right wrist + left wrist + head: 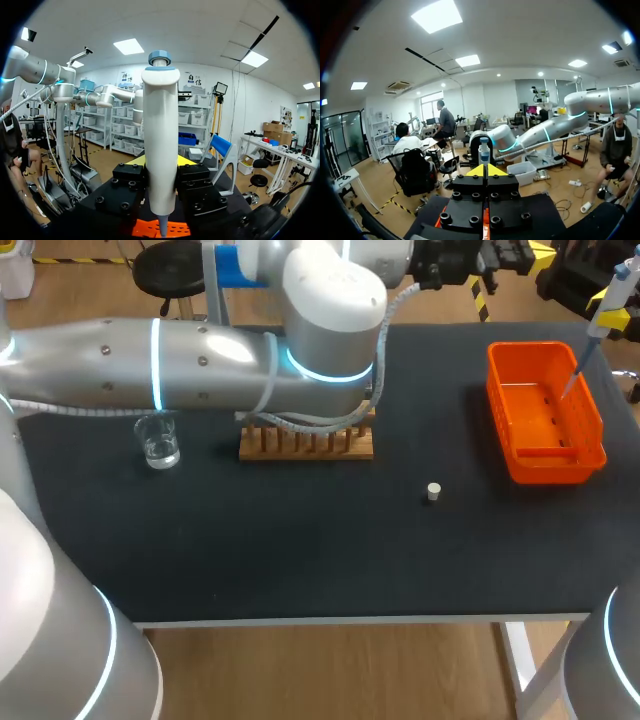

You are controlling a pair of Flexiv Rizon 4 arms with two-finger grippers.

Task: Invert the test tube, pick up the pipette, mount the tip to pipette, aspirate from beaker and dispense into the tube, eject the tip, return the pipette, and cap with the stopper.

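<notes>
A white pipette (160,145) with a blue top stands upright between the fingers of my right gripper (161,162), which is shut on it. In the head view the pipette (608,308) hangs at the far right, its thin lower end (572,380) over the orange bin (590,455). My left gripper (487,170) is shut and holds nothing; it points to the right, toward the top of the pipette. The left arm (200,365) lies across the back of the table and covers part of the wooden rack (305,445). I see no test tube. A glass beaker (160,440) stands left of the rack. A small white stopper (433,492) lies mid-table.
The orange bin (165,229) shows under the right gripper. The black table mat (300,550) is bare between the stopper and the front edge.
</notes>
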